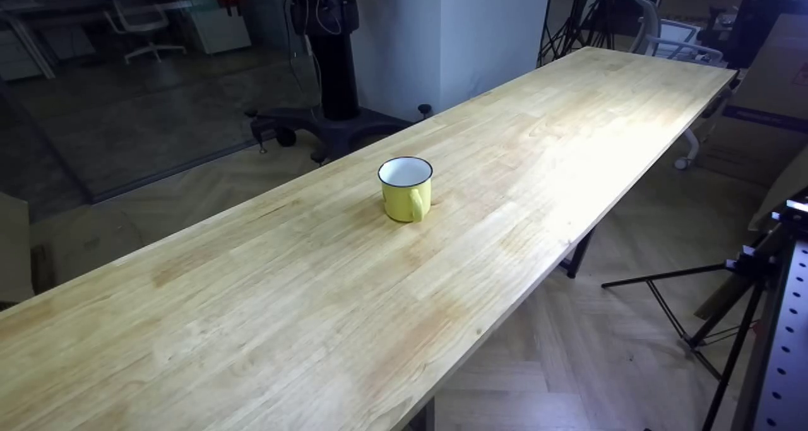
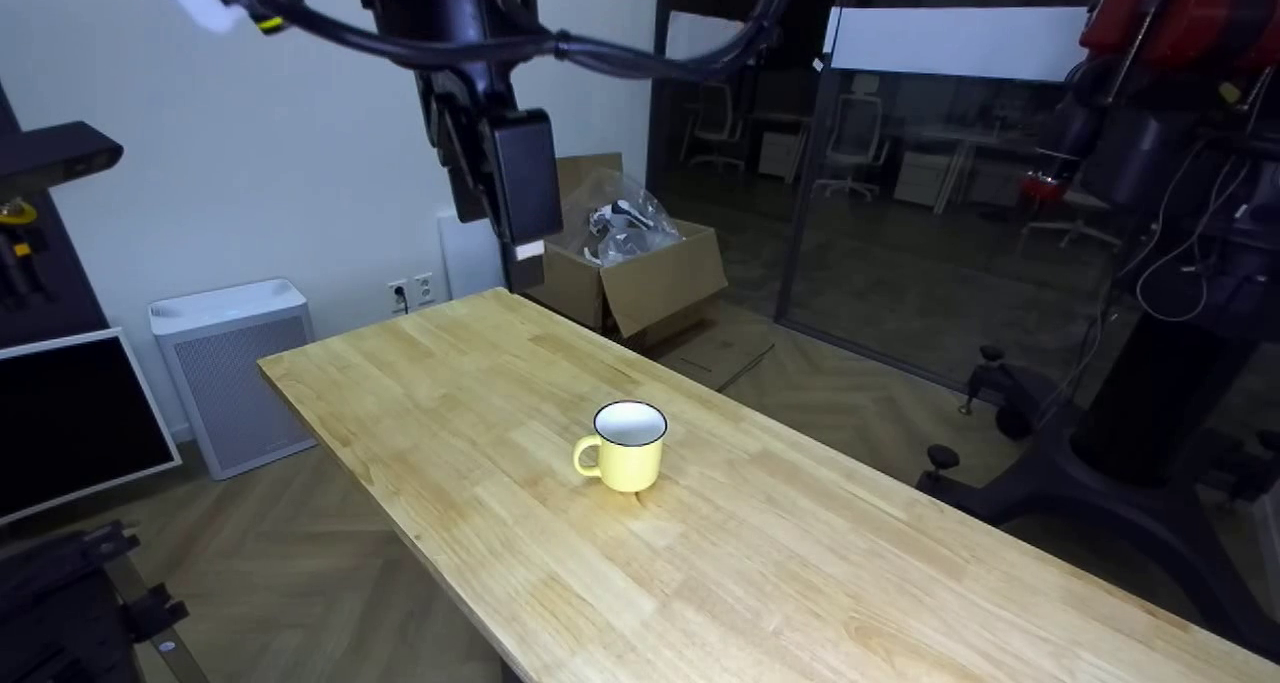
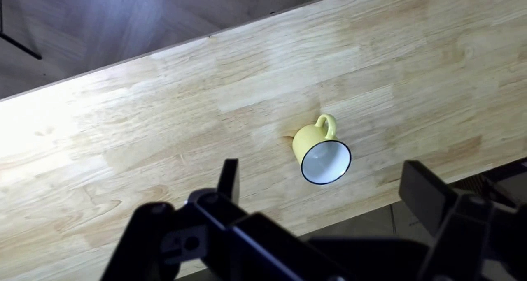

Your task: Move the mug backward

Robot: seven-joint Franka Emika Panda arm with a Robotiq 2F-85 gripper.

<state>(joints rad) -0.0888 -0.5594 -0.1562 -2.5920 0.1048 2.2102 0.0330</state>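
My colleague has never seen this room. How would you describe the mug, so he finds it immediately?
In both exterior views, find the long, pale wooden table. On its top, away from the edges, a mug stands upright. Its yellow body, white inside and dark rim line set it apart from the table and the black pedestal beyond.

White glare on the tabletop, gloom behind glass, jaws blurry in the wrist view.
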